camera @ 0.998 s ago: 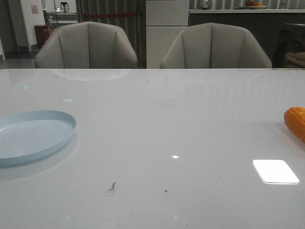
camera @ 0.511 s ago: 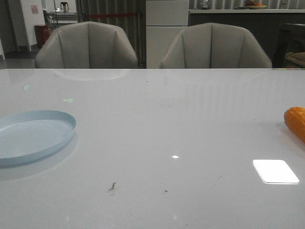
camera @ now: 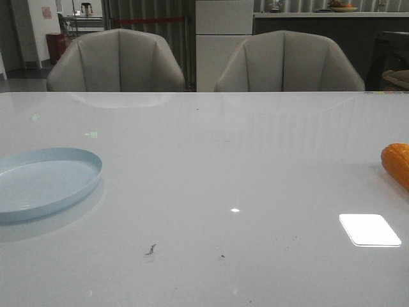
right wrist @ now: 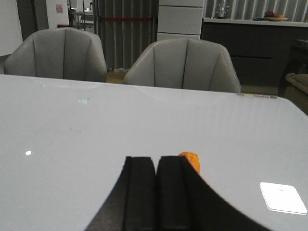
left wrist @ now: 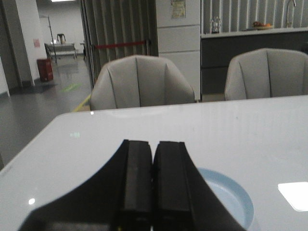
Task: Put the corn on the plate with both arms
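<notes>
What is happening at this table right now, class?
Nothing is being handled yet. The corn lies on the table at its far right edge, and the plate sits bare at the far left. The left gripper is shut and holds nothing, with the plate just beyond it. The right gripper is also shut and holds nothing, with the corn's tip showing past its fingers. The corn has not been picked up.
</notes>
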